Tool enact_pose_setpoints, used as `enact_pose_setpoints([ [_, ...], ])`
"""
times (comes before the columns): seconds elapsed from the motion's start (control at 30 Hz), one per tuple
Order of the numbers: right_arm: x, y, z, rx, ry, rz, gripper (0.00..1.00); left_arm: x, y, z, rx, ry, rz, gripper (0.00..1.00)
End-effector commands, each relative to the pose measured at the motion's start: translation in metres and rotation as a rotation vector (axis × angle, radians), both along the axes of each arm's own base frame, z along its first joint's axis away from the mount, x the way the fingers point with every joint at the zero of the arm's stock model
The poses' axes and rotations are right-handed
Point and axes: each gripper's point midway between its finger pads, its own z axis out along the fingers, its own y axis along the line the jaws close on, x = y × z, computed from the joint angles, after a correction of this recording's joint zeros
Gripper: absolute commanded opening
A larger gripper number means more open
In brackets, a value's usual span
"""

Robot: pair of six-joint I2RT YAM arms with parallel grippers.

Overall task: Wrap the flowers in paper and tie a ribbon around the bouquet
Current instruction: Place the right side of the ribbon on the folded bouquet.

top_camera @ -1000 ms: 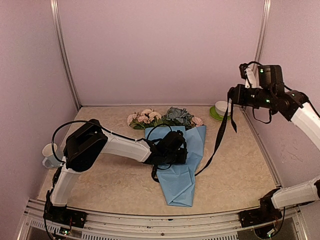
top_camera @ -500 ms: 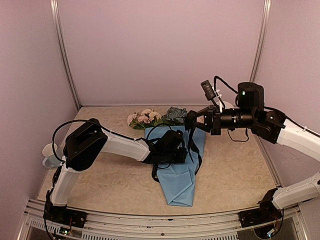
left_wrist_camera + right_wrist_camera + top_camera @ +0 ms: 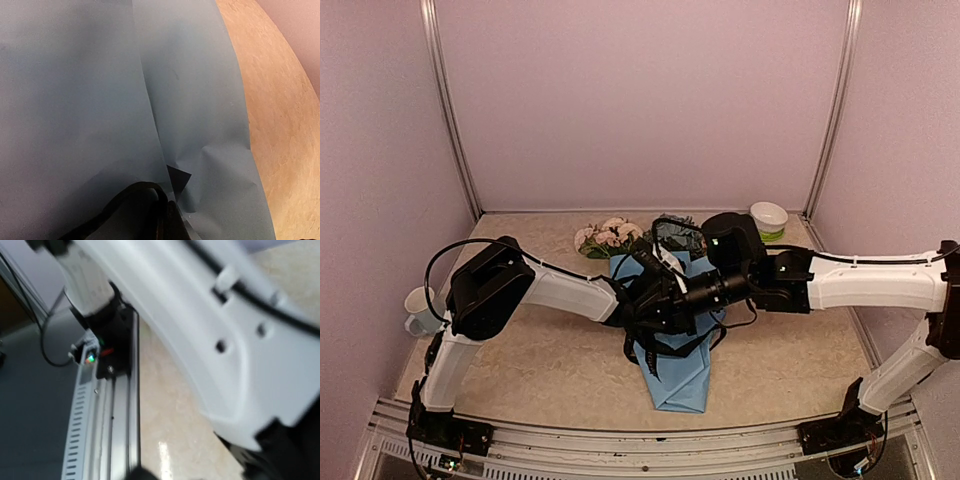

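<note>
Handling ribbon (image 3: pixel 672 347) as thin, floppy, slippery; probably pinching best near an end. Down at the paper (image 3: pixel 682 385), left gripper (image 3: pixel 670 305) closed; right gripper (image 3: pixel 642 290) jaws: cannot tell.

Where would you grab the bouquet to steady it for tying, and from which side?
Probably the narrow tail of the bouquet, pinched across its width from above, coming in from the near edge. It tapers to a slim flat wedge there and lies bare. The ribbon crosses the middle, and the flowers at the far end would likely crush.
</note>
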Motion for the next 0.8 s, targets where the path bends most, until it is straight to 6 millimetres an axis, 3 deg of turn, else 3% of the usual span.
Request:
enact_pose_setpoints([
  [0.0, 0.002, 0.021, -0.002, -0.013, -0.112, -0.007, 0.68, 0.002, 0.026, -0.028, 0.098, 0.030, 0.011, 0.00],
  [0.07, 0.007, 0.019, -0.003, -0.025, -0.124, -0.035, 0.98, 0.002, 0.027, -0.028, 0.100, 0.028, 0.010, 0.00],
  [0.2, 0.008, 0.004, 0.009, -0.006, -0.163, -0.083, 1.00, 0.002, 0.027, -0.030, 0.107, 0.027, 0.008, 0.00],
  [0.37, 0.004, -0.017, 0.009, -0.042, -0.144, -0.109, 1.00, 0.001, 0.029, -0.032, 0.108, 0.032, 0.008, 0.00],
  [0.47, 0.024, -0.045, -0.001, -0.047, -0.021, -0.222, 0.91, 0.001, 0.028, -0.032, 0.106, 0.031, 0.008, 0.00],
  [0.5, 0.034, -0.057, -0.009, -0.055, 0.039, -0.279, 0.82, 0.001, 0.028, -0.032, 0.105, 0.032, 0.009, 0.00],
  [0.6, 0.060, -0.093, -0.060, -0.135, 0.230, -0.495, 0.50, 0.002, 0.027, -0.030, 0.097, 0.032, 0.009, 0.00],
  [0.77, 0.050, -0.095, -0.115, -0.179, 0.442, -0.506, 0.41, 0.002, 0.027, -0.031, 0.098, 0.034, 0.009, 0.00],
])
